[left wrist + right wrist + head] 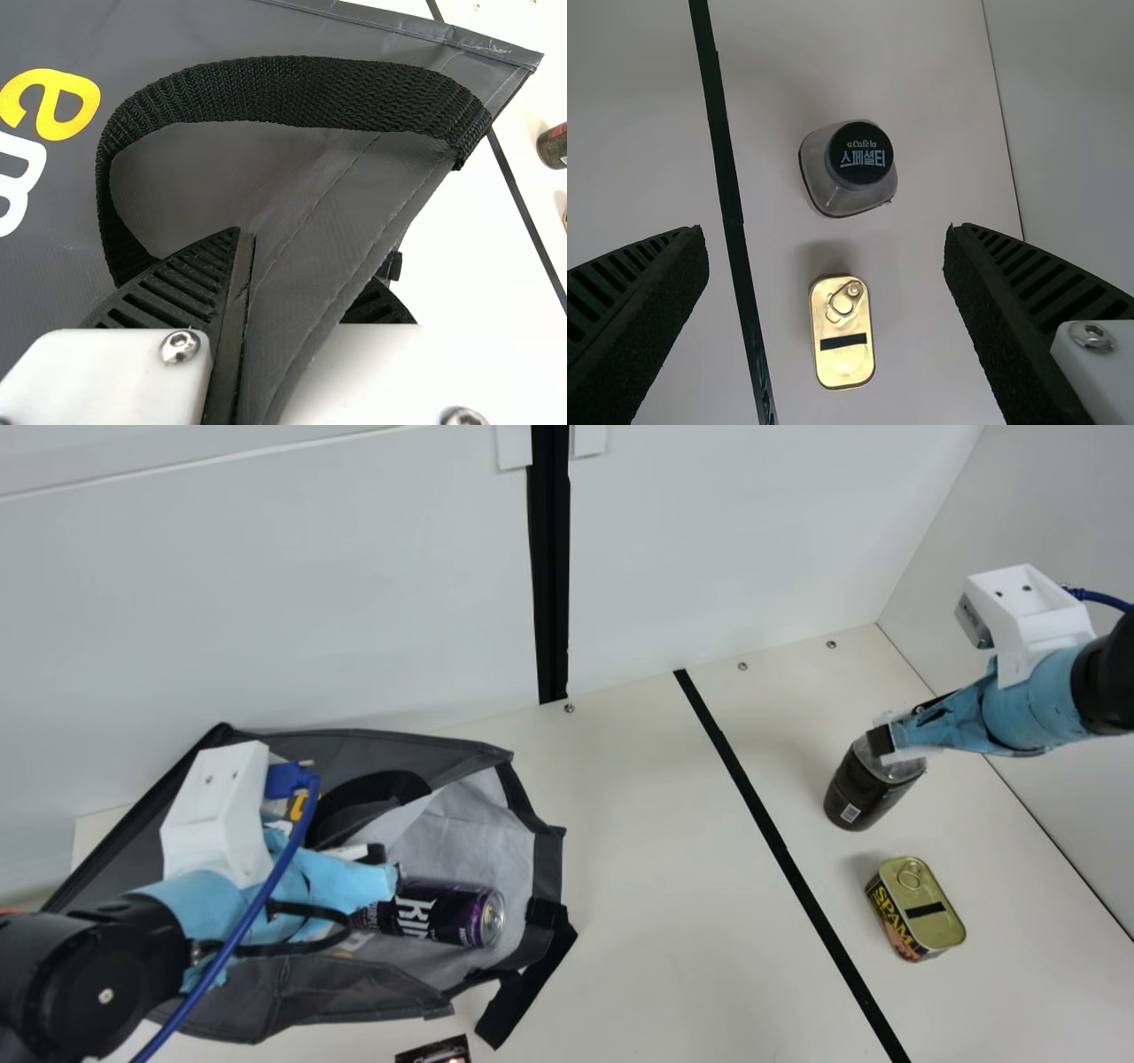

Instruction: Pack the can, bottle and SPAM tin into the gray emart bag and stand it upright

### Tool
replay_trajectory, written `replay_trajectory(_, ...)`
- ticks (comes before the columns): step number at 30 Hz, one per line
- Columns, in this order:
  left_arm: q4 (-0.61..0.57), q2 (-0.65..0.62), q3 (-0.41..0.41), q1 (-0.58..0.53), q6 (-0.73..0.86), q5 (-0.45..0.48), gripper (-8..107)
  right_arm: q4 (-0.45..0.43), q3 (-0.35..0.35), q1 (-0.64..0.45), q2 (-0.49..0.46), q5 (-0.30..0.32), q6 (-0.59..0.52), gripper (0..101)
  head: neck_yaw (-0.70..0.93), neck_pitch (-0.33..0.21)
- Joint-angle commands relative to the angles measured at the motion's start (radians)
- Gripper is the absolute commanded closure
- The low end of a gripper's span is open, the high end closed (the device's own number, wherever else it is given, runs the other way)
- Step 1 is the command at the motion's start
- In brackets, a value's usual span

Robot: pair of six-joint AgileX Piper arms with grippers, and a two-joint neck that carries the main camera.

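The gray emart bag (354,992) lies on its side around and beneath the left tool (385,864), its mouth toward the right arm. That tool is narrow, with a fold of the bag's gray wall pinched between its fingers; in the left wrist view a black handle (292,88) loops just beyond its tips. The can (452,914) lies inside the bag near the mouth, just beside the left tool and to its right. A dark item (434,1052) is partly visible at the main view's bottom edge, on the near side of that tool. Between the two tools, a black line (780,841) crosses the cream worktop (638,868). The bottle (873,784) stands upright just below the right tool (895,731), which is wide and holds nothing. The SPAM tin (921,908) rests ring-pull up, nearer than that tool and apart from it, near the bottle.
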Motion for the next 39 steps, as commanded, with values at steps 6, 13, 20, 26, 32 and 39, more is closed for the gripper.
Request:
replay_trajectory(6,0.000,0.000,0.000,0.000,0.000,0.000,107,0.017,-0.038,-0.010,0.075,0.001,-0.010,6,-0.002,-0.023)
replay_trajectory(13,0.000,0.000,0.000,0.000,0.000,0.000,107,0.032,-0.085,-0.014,0.151,0.001,-0.022,6,-0.002,-0.023)
replay_trajectory(20,0.000,0.000,0.000,0.000,0.000,0.000,107,0.030,-0.125,-0.010,0.222,0.001,-0.040,6,-0.002,-0.023)
replay_trajectory(26,0.000,0.000,0.000,0.000,0.000,0.000,107,0.020,-0.153,-0.005,0.274,0.001,-0.052,6,-0.002,-0.023)
replay_trajectory(32,0.000,0.000,0.000,0.000,0.000,0.000,107,0.013,-0.170,0.001,0.314,0.001,-0.057,6,-0.002,-0.023)
replay_trajectory(39,0.000,0.000,0.000,0.000,0.000,0.000,107,0.008,-0.172,0.003,0.342,0.001,-0.060,6,-0.002,-0.023)
